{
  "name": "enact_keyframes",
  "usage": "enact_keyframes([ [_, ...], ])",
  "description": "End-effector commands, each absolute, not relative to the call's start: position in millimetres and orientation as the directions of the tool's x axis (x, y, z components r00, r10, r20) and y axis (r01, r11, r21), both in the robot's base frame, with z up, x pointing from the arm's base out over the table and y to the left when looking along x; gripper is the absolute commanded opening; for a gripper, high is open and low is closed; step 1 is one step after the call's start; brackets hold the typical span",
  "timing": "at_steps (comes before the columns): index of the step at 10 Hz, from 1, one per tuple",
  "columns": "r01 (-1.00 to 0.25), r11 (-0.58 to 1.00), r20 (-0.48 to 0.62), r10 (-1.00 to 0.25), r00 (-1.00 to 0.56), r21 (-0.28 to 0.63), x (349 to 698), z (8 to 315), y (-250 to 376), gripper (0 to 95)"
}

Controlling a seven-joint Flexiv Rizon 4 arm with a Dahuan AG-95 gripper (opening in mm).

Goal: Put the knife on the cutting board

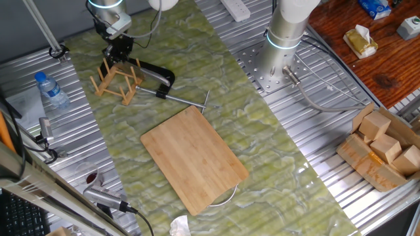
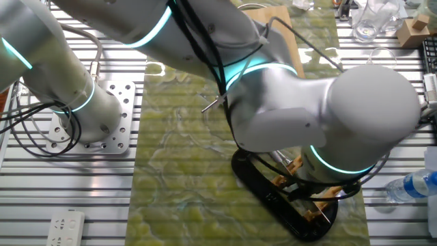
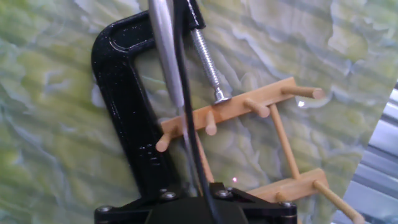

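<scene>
Picking the knife out of the peg rack looks to be the step in hand, with the carry and the placing not yet done. Shows in the hand view as a narrow silver strip seen edge-on, running out from the gripper body straight above the peg rack, crossing the black clamp that lies just beside the peg rack. Hangs low over the peg rack in one fixed view, as far as the gripper goes. Cannot tell how the jaws stand: fingers out of sight in the hand view, hidden by the arm in the other fixed view. Lies bare and well apart from the peg rack, the cutting board. Calls next, probably, for a firm hold, a straight lift clear of the pegs and clamp screw, then a carry away from the peg rack and a flat lay-down.
</scene>
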State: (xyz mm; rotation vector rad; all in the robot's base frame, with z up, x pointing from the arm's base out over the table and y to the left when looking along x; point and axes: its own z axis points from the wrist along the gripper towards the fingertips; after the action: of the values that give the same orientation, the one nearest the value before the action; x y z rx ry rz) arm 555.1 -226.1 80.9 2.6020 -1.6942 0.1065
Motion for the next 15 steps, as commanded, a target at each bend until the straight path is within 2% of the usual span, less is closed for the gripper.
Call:
enact_keyframes([
  [1,-0.908,-0.418,0.08,-0.907,0.414,-0.033,554,80,-227,0.0],
  [9,-0.9,-0.436,0.043,-0.899,0.435,-0.005,563,92,-223,0.0],
  [15,-0.895,-0.446,0.016,-0.895,0.446,-0.001,558,126,-218,0.0],
])
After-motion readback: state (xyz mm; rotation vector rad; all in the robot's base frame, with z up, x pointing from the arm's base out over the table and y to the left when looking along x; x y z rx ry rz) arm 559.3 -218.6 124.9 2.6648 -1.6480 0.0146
